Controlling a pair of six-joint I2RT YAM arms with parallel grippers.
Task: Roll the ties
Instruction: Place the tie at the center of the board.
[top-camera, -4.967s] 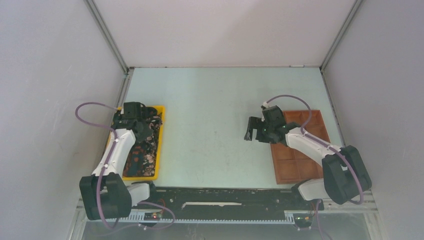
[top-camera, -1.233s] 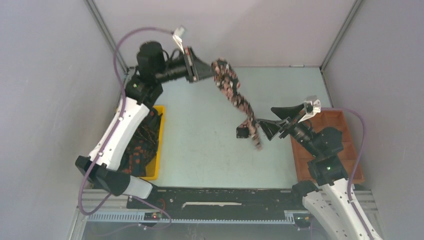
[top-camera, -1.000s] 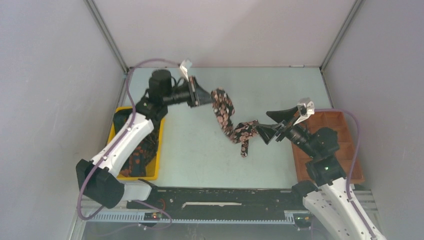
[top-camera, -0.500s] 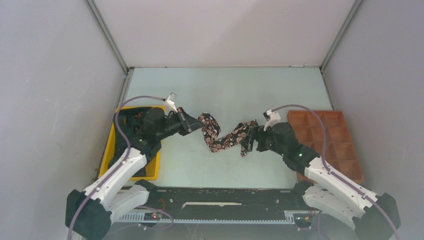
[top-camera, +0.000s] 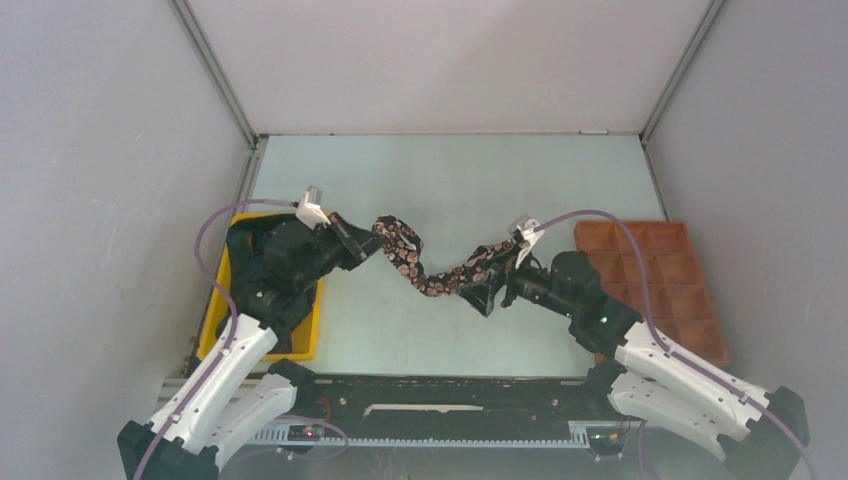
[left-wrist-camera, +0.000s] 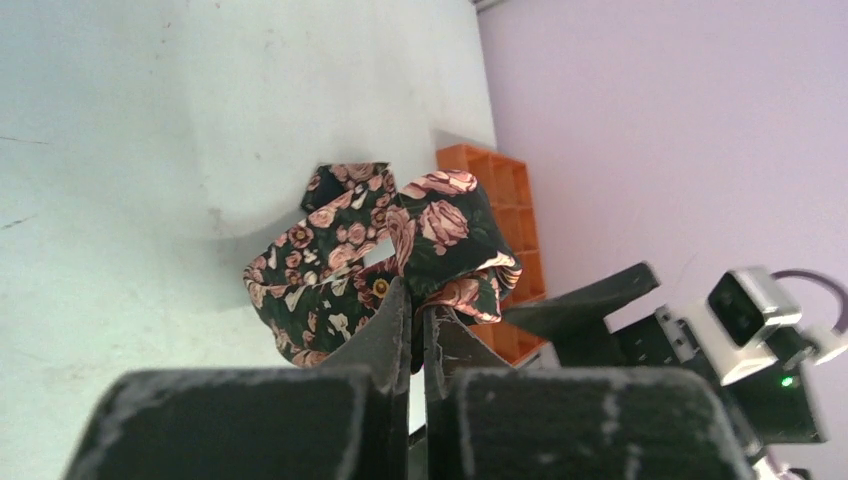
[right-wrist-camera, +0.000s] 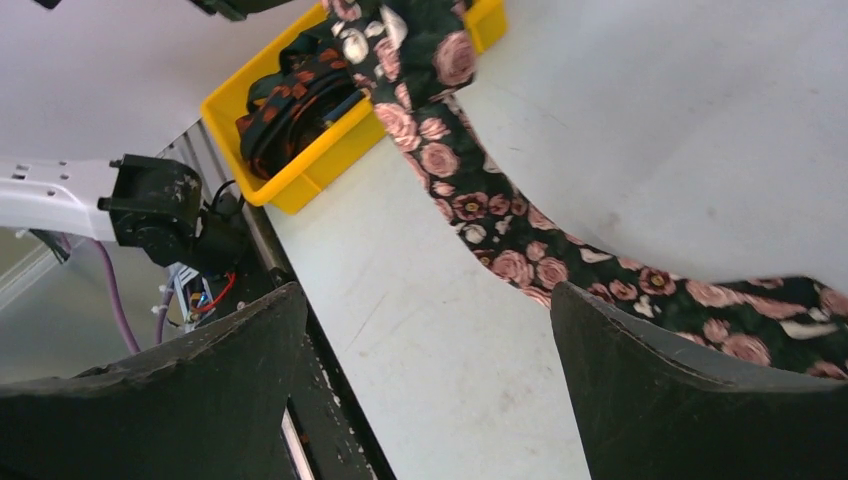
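Long black rose-printed fabric necktie (top-camera: 405, 258) spans both arms: left gripper (left-wrist-camera: 415, 305) pinches one end; right gripper (right-wrist-camera: 425, 295) gapes wide, the other end cut off there.

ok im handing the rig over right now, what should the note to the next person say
Left end effector: shut on the tie.
Right end effector: open by the tie's other part, not gripping it.
The tie hangs between the arms above the table, unrolled. More ties sit in the yellow bin.
Done: one tie is out of the bin.
Left: lay it flat, roll it, then do the rest.
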